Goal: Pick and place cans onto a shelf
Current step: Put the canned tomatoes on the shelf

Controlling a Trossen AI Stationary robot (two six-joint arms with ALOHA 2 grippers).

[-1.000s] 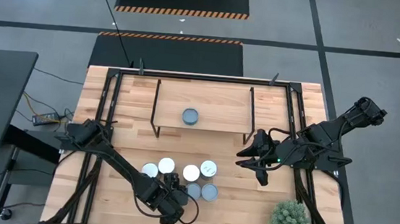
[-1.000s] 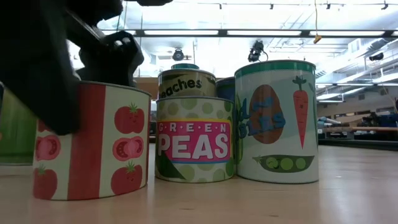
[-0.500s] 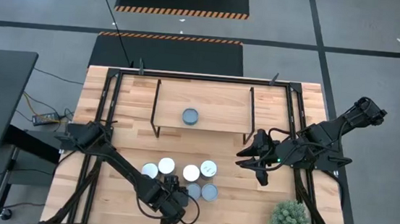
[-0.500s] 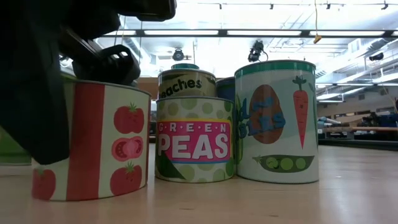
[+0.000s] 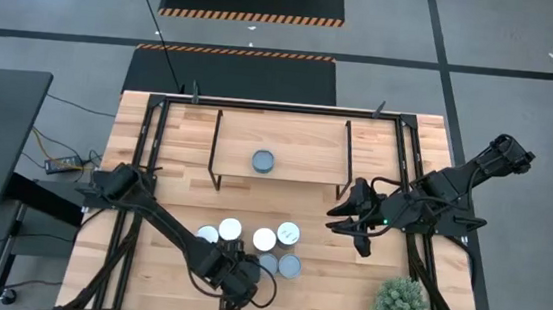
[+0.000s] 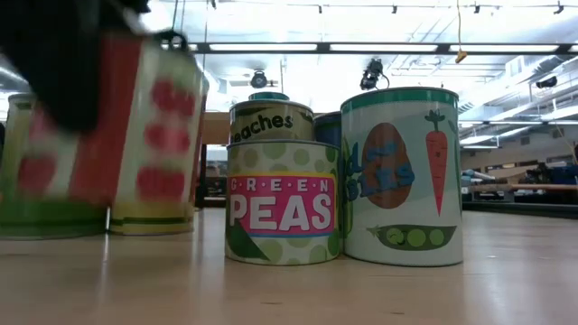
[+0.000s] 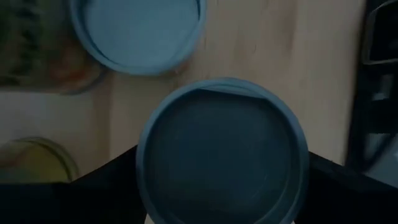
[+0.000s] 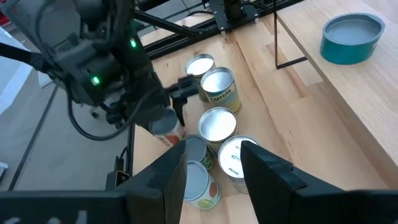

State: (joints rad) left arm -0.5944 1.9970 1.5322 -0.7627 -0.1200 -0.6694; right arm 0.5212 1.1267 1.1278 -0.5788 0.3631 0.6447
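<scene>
The left gripper (image 5: pixel 235 290) has its jaws clamped on the tomato can (image 6: pixel 135 126), a red-and-white tin held clear of the desk (image 5: pixel 172 206) in the low view; in the left wrist view its blue-grey top (image 7: pixel 222 155) fills the space between the dark fingers (image 7: pixel 93 193).

In the high view this gripper sits at about 6 o'clock of the can cluster (image 5: pixel 258 246), crowded against it. Close around the lifted tin stand the green peas can (image 6: pixel 282 200), the carrot-and-peas can (image 6: pixel 402 176) touching it at its 3 o'clock, and the peaches can (image 6: pixel 271 120) behind. More tins lie at 12 o'clock of the gripper, so the way towards the shelf (image 5: pixel 283 136) runs over them.

One blue-grey can (image 5: pixel 263 161) already stands on the shelf, near the middle of its front edge.

The right gripper (image 5: pixel 356 222) hangs with its jaws apart at 3 o'clock of the cluster, beside the shelf's right legs. The potted plant (image 5: pixel 402 305) sits at 5 o'clock, well apart from the cans.
</scene>
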